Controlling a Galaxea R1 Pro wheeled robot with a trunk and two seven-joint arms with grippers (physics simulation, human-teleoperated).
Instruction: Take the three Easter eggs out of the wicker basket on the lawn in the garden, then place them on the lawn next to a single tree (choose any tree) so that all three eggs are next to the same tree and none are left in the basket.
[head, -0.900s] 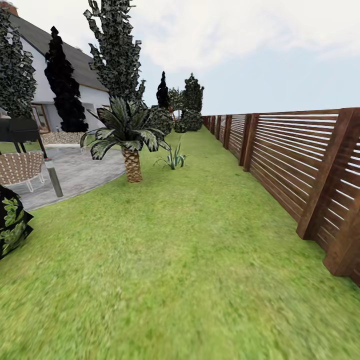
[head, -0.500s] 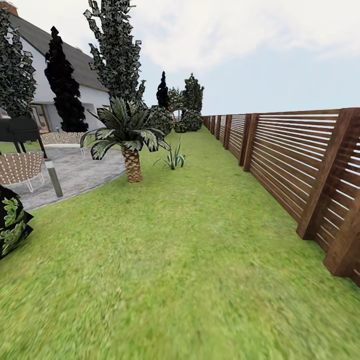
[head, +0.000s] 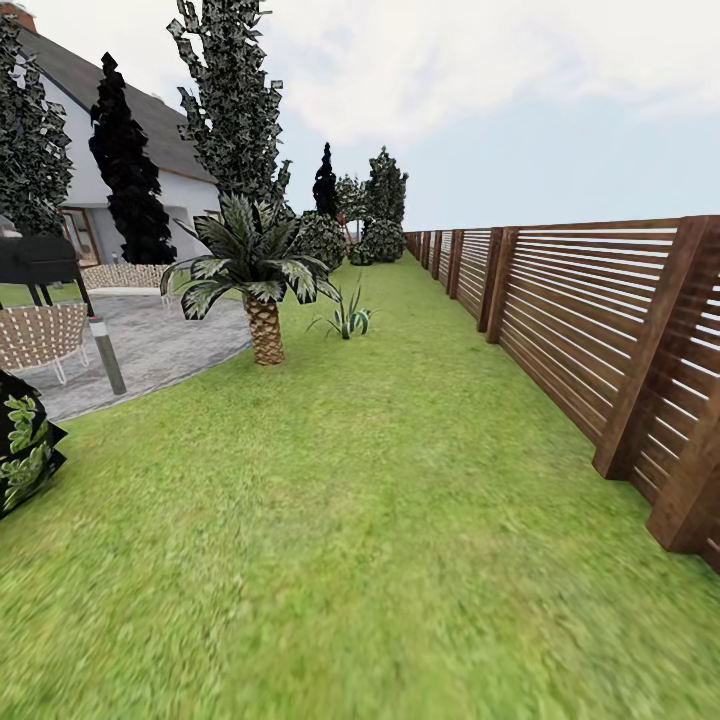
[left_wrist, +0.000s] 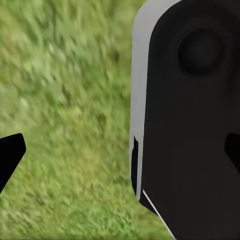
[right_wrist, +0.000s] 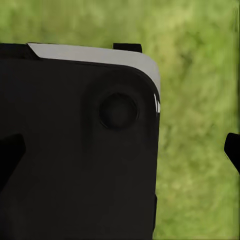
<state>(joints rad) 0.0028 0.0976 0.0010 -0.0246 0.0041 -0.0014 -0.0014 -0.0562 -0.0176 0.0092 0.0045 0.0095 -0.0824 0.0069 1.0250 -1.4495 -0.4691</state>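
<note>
- A woven patio chair (head: 38, 338) and dark grill (head: 38, 262) are parked far left on the grey patio (head: 160, 350).
- The short palm (head: 256, 280) is planted at the patio's edge, with a tall leafy tree (head: 232, 100) right behind it.
- The lawn (head: 380, 520) is spread across the middle — no eggs or basket spotted on it.
- A slatted wooden fence (head: 600, 320) is run along the right.
- Wrist views: fingertips are seen at opposite edges over blurry grass, so both grippers are spread wide, nothing held.

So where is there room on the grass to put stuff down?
The widest free patch is the lawn, between the wooden fence and the grey patio. It gets crowded near the short palm, the small spiky plant and the leafy bush.
</note>
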